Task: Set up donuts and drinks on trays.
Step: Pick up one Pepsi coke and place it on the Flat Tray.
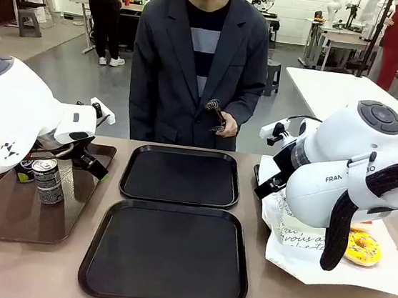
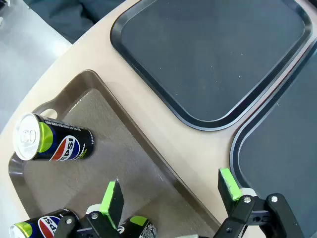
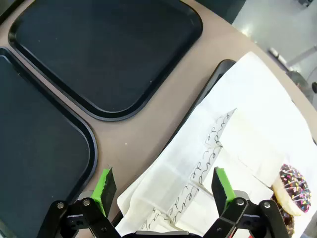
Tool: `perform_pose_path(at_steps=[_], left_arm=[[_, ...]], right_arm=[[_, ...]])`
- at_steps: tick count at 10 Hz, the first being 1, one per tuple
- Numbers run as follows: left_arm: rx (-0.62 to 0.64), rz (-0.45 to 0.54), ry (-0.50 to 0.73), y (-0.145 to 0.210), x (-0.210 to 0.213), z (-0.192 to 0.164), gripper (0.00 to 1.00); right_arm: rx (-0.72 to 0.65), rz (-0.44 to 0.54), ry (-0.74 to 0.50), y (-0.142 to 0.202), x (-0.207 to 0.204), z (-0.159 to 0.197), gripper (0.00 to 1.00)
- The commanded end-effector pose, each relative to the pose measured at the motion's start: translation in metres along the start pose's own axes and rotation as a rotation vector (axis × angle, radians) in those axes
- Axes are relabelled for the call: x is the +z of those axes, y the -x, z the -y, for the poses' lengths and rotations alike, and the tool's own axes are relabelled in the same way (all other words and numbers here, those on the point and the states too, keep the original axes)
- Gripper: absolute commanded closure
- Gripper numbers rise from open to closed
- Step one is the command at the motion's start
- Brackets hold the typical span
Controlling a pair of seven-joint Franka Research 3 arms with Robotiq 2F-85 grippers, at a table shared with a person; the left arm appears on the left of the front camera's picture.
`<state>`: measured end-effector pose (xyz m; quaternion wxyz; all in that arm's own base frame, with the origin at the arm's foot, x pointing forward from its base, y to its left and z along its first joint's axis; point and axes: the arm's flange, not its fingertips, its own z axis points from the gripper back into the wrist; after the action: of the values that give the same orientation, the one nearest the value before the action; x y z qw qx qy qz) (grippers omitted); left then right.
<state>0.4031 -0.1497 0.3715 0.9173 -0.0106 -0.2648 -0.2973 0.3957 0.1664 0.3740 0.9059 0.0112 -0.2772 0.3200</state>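
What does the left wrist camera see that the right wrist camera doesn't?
Left wrist camera: the open left claw hangs above a brown tray that holds Pepsi cans. Right wrist camera: the open right claw hangs above white paper with black script, and a chocolate sprinkled donut sits at the picture's edge. Both cameras: the far black tray, the near black tray and the tan table, with nothing on either black tray.
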Motion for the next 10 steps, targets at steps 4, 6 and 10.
perform_pose_path(at_steps=[4, 6, 10], left_arm=[[0.000, 0.000, 0.000, 0.0000, 0.0000, 0.0001, 0.00], [0.000, 0.000, 0.000, 0.0000, 0.0000, 0.0001, 0.00], [0.000, 0.000, 0.000, 0.0000, 0.0000, 0.0001, 0.00]], right_arm=[[0.000, 0.000, 0.000, 0.0000, 0.0000, 0.0000, 0.00], [0.000, 0.000, 0.000, 0.0000, 0.0000, 0.0000, 0.00], [0.000, 0.000, 0.000, 0.0000, 0.0000, 0.0000, 0.00]])
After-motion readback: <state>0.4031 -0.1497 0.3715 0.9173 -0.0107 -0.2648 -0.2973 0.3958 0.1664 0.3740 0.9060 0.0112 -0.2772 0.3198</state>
